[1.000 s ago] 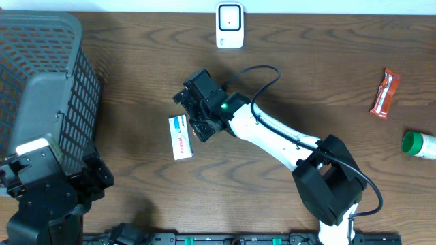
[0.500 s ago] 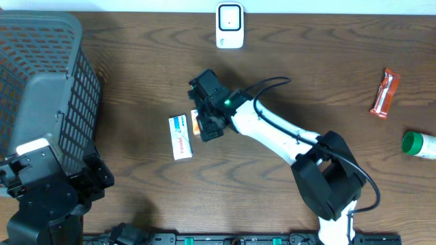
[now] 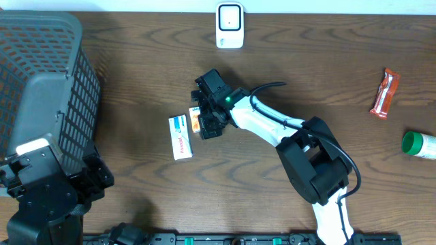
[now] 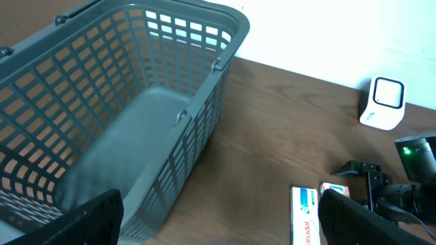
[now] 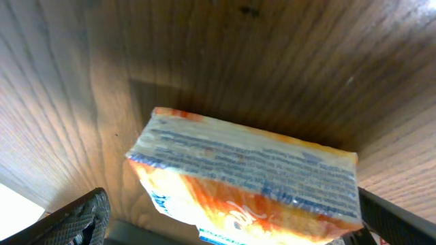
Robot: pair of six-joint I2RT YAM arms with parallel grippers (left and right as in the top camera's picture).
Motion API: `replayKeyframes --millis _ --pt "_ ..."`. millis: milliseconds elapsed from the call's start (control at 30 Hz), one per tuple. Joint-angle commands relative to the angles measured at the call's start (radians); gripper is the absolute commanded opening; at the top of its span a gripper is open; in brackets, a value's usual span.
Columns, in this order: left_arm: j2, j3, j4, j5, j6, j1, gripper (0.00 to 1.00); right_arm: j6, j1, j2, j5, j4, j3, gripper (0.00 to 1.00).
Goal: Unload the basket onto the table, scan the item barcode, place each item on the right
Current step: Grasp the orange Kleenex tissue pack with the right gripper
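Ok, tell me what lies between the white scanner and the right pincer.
Nothing: in the overhead view, the table between the white scanner and the right pincer is bare wood. The orange packet sits at the pincer's tips.

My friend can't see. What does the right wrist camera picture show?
An orange-and-white packet with blue print sits on the brown wooden table. The right gripper is open, its dark fingers at both bottom corners, either side of the packet.

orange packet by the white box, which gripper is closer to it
Right. The right gripper is open right over the orange packet; the left gripper sits far off beside the basket.
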Motion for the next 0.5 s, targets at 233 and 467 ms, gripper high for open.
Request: replayKeyframes --millis 233,467 --pt "-0.002 0.008 0.003 -0.009 -0.005 0.004 0.92 -0.032 -0.021 0.054 -0.032 -0.08 0.001 0.97" --pt "-0.002 0.008 0.003 -0.009 -0.005 0.004 0.91 -0.065 -0.043 0.054 -0.042 -0.111 0.001 0.93"
